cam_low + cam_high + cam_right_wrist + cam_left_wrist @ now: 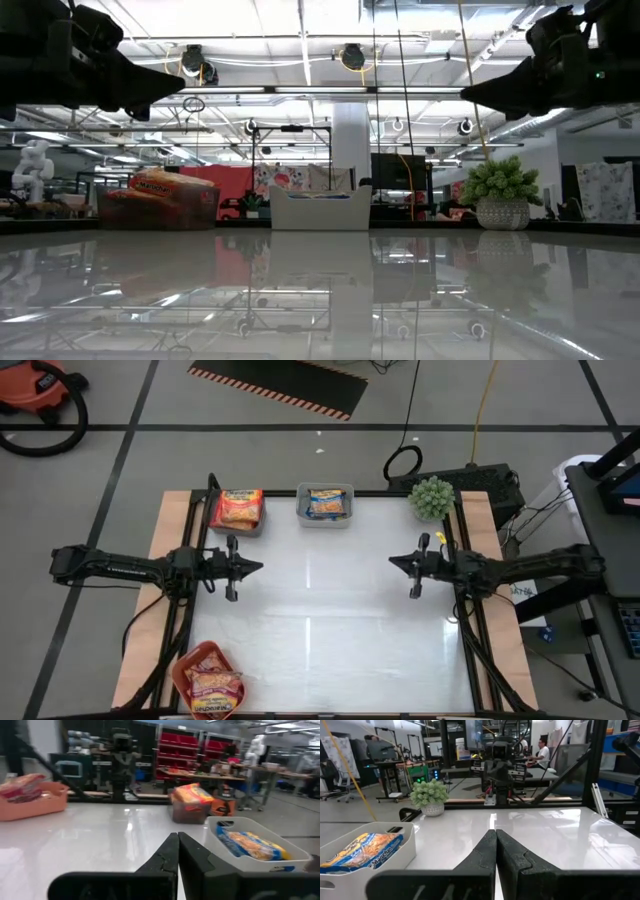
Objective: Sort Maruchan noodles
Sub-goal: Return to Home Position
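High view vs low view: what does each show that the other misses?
Only high: the salmon bin with packets, at the near left corner of the table. Only low: the white pillar beyond the far edge. Both: orange packets in the dark bin, the grey bin, the plant, and the left tool and right tool, raised, pointing at each other.

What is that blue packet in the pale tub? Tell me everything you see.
The blue packet is a flat, glossy plastic wrapper, blue with a yellow-orange picture and lettering. It lies face up inside the pale grey bin at the far edge of the table. Another blue packet is seen beneath it, touching it.
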You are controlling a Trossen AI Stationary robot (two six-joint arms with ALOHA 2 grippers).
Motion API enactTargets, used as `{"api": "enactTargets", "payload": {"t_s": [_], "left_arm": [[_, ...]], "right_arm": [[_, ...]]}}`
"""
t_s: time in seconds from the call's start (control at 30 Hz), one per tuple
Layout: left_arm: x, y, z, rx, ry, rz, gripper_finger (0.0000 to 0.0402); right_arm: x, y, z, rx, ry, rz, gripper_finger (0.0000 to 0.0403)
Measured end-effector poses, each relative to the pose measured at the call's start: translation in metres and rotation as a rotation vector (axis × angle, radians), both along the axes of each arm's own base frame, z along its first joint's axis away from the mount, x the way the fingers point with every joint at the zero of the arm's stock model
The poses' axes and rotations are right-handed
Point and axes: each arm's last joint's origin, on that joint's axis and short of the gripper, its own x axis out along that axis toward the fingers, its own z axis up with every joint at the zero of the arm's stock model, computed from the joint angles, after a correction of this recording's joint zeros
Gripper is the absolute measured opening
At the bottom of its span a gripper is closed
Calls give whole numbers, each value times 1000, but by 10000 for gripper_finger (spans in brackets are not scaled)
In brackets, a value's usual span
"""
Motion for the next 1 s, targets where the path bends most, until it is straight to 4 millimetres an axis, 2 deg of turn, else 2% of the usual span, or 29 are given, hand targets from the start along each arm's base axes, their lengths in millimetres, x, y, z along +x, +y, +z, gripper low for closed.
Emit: {"api": "enactTargets", "payload": {"t_s": [0.23,0.57,1.0], "left_arm": [[0,0,0,1,1,0,5],[0,0,0,-4,3,0,5],[0,0,-1,-12,14,-1,5]], "right_arm": [[-11,4,1,11,10,139,0],[-25,3,9,13,-76,151,0],[-33,3,9,36,-98,156,0]]}}
